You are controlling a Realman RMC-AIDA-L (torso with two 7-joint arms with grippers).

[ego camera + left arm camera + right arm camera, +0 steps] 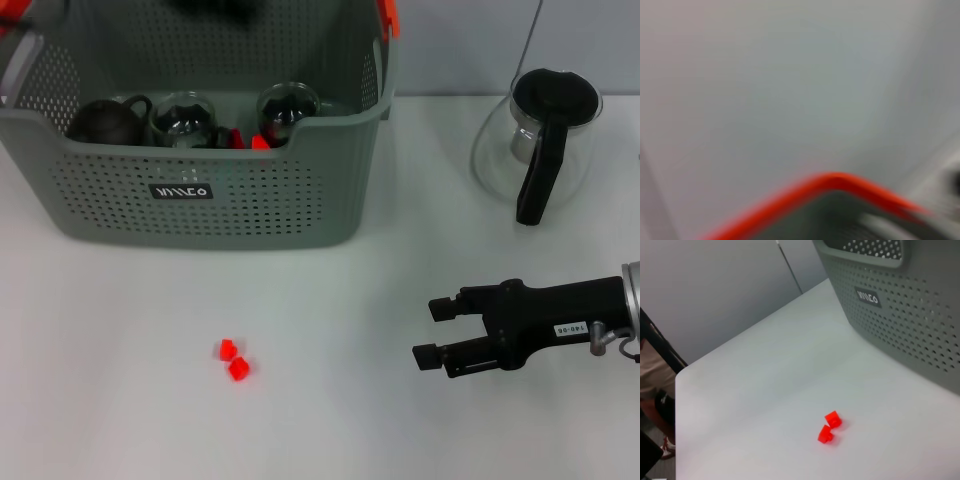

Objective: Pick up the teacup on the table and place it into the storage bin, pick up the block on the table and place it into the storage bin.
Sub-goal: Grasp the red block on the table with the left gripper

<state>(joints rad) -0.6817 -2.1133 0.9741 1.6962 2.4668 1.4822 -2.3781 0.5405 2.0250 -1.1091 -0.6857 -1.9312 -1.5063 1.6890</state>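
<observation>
Red blocks (233,362) lie well left of the open, empty right end effector (432,331).

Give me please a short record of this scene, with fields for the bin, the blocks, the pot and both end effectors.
bin: grey-green, perforated, at the table's far left; dark teapot and two glass cups inside
blocks: two small red ones, on the table in front of the bin, touching or nearly so
pot: glass, black lid and handle, far right on the table
right end effector: open, empty, right of the blocks, pointing toward them
left end effector: not visible; its camera shows only an orange rim
</observation>
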